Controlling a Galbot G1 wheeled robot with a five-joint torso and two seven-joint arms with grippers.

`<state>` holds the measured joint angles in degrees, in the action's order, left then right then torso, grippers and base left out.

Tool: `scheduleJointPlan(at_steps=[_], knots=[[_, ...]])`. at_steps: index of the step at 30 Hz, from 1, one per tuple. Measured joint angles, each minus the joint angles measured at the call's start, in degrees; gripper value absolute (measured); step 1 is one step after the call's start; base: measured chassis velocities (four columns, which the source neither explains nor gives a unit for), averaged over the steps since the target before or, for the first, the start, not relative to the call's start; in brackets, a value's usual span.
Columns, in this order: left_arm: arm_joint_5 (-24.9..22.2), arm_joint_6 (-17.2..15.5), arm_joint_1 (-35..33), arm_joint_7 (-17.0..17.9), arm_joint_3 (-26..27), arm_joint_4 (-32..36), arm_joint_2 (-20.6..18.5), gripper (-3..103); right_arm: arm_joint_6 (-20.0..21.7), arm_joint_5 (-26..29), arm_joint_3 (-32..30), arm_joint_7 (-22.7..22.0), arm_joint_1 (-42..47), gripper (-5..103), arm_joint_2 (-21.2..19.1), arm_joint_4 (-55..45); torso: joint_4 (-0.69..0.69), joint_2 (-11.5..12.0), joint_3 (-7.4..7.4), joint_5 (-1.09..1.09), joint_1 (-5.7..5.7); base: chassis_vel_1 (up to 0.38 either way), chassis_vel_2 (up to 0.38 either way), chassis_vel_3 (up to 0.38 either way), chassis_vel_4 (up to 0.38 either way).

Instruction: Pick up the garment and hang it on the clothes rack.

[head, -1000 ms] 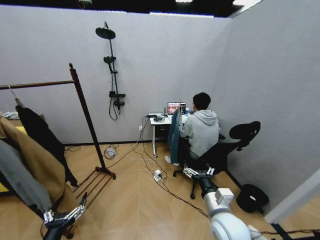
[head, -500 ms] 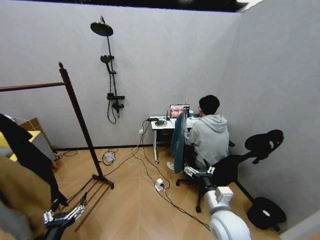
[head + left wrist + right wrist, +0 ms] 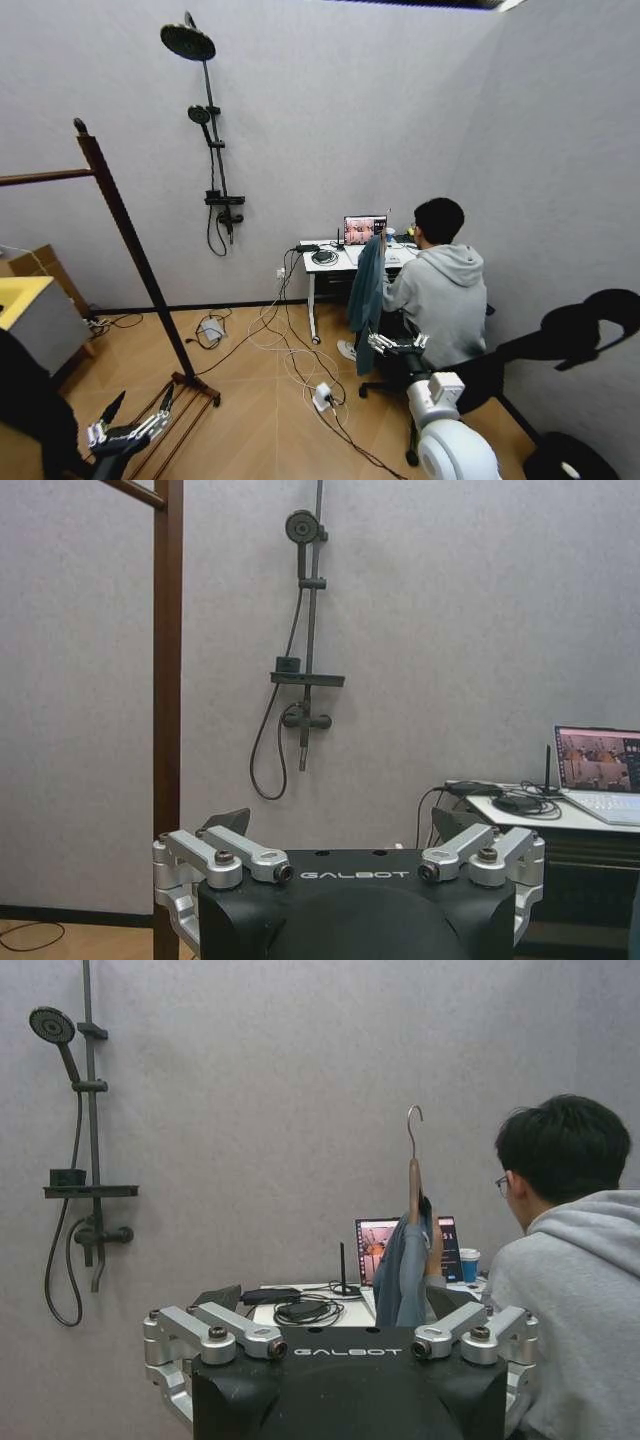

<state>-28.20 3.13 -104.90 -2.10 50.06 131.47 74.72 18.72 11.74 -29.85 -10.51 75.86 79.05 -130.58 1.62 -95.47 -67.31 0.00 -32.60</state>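
1 garment [image 3: 367,288] by desk [image 3: 330,262], held up by a person | 1 rack [image 3: 130,255] | left gripper [image 3: 133,428], right gripper [image 3: 395,343]: spread wide, empty, well short of garment

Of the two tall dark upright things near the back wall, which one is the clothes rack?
The clothes rack is the reddish-brown wooden post with a round finial and a horizontal bar, standing on the floor at left. The black shower pole is wall-mounted, carrying a round shower head.

teal garment [image 3: 367,290]; reddish-brown clothes rack [image 3: 130,250]
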Motion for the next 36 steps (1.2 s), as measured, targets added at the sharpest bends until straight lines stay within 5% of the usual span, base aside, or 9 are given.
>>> scheduleJointPlan(at_steps=[9, 16, 22, 29, 36], knots=[[0.0, 0.0, 0.0, 0.0, 0.0, 0.0, 0.0, 100, 0.3, 1.5, -1.2, -0.4, -3.0, 100, -0.1, 2.5, 0.00, 0.0, -0.01, 0.01, -0.04, -0.189, 0.202, 0.191, -0.193], [0.0, 0.0, 0.0, 0.0, 0.0, 0.0, 0.0, 100, 1.4, 9.7, -5.5, -0.5, -11.9, 100, -3.4, 9.2, -0.01, 0.0, 0.00, 0.02, 0.03, -0.024, 0.031, 0.018, 0.000], [0.0, 0.0, 0.0, 0.0, 0.0, 0.0, 0.0, 100, 2.2, 15.1, -9.6, 0.7, -20.7, 100, -10.2, 19.1, 0.00, 0.0, 0.01, 0.03, 0.07, 0.027, -0.031, -0.018, 0.023], [0.0, 0.0, 0.0, 0.0, 0.0, 0.0, 0.0, 100, 1.7, 18.7, -7.9, 4.5, -33.3, 100, -22.7, 32.6, 0.01, 0.0, 0.00, 0.01, 0.01, 0.000, 0.000, 0.000, 0.000], [0.0, 0.0, 0.0, 0.0, 0.0, 0.0, 0.0, 100, 0.6, 19.3, -3.4, 5.7, -41.2, 100, -25.0, 41.4, -0.01, 0.0, 0.00, 0.01, 0.01, 0.000, 0.000, 0.000, 0.000]])
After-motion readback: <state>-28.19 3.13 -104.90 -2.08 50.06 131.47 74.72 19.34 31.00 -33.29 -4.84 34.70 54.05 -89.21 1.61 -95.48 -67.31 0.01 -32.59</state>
